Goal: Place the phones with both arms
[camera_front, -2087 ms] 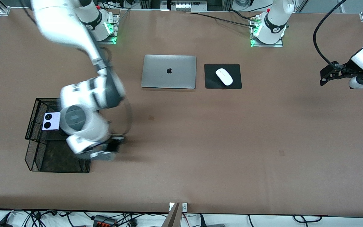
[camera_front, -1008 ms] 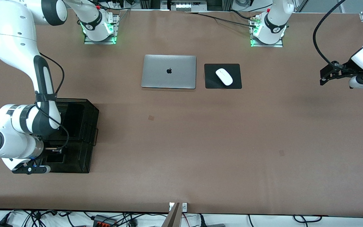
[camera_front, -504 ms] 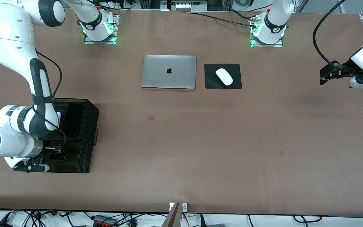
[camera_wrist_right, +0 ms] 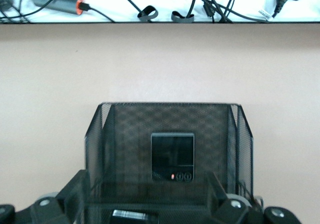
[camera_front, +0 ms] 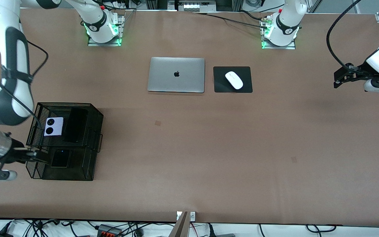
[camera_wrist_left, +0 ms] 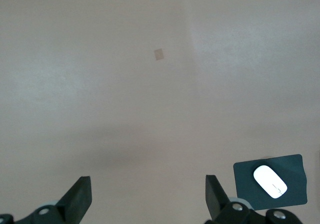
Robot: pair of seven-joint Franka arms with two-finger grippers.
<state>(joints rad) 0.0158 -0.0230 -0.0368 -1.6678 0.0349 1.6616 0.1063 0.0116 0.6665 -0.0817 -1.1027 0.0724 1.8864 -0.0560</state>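
Robotics lab bench: brown-covered table (camera_front: 209, 158); arm bases (camera_front: 103, 29) bolted along one edge, green status lights; cable clutter (camera_wrist_right: 200, 3) and power adapters off the table edge.

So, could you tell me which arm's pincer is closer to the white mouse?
Left. The left pincer hangs over bare table toward its own end, past the mouse; the right pincer is at the wire basket.

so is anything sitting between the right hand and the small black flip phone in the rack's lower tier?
Nothing visible. The right hand, open, sits at the mesh rack's end wall, and the black flip phone lies alone on the lower tier, uncovered. The left hand waits, open, over the table's other end.
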